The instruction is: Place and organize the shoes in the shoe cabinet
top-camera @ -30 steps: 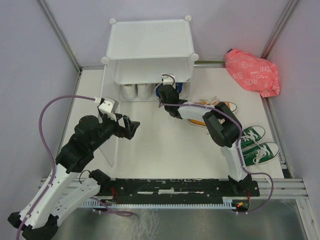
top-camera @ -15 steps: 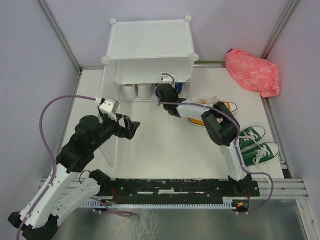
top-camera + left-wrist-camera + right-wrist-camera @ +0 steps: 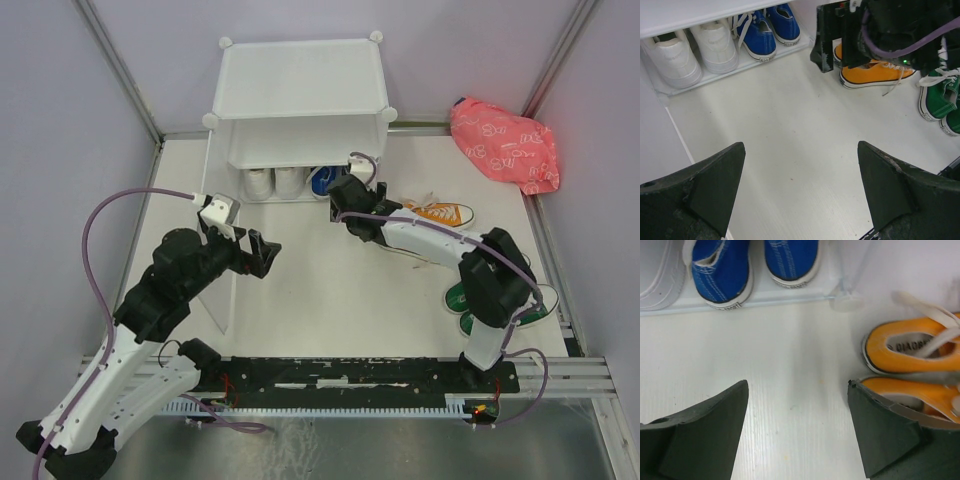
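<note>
Right tool (image 3: 797, 390) (jaws wide, empty) beside orange shoes (image 3: 900, 362)

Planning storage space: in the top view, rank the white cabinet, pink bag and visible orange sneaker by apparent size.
Largest: boxy white translucent plastic shoe cabinet
Middle: pink patterned bag
Smallest: orange canvas sneaker, partly hidden

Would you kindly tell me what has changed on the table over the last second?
The right gripper has backed off rightward from the shoe cabinet and stands open and empty; the blue shoes sit inside at the bottom. Its elbow swung right, over the green shoes. The left gripper, the white shoes, the orange shoes and the pink bag stayed put.
</note>
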Motion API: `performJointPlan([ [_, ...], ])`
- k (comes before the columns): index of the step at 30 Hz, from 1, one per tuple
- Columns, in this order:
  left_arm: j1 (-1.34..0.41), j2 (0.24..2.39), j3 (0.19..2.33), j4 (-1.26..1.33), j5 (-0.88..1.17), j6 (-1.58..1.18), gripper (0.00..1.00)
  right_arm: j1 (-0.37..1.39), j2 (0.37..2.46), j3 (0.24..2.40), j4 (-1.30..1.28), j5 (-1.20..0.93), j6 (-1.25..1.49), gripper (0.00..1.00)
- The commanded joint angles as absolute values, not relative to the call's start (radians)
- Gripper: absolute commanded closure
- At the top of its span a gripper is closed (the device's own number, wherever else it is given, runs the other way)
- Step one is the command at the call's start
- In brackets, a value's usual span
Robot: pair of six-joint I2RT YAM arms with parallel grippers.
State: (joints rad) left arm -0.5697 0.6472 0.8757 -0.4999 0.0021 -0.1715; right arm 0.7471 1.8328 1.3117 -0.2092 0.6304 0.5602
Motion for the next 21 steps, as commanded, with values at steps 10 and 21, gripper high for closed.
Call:
performJointPlan([
  [10, -0.568, 0.644, 0.915, -0.479, 0.020, -0.141, 0.01, 0.685, 1.465, 1.200, -0.808, 0.717, 1.083, 0.12],
  [21, -0.568, 0.673, 0.947, -0.490, 0.060, -0.121, 0.01, 0.509, 1.510, 1.202, -0.708, 0.538, 1.423, 0.16],
])
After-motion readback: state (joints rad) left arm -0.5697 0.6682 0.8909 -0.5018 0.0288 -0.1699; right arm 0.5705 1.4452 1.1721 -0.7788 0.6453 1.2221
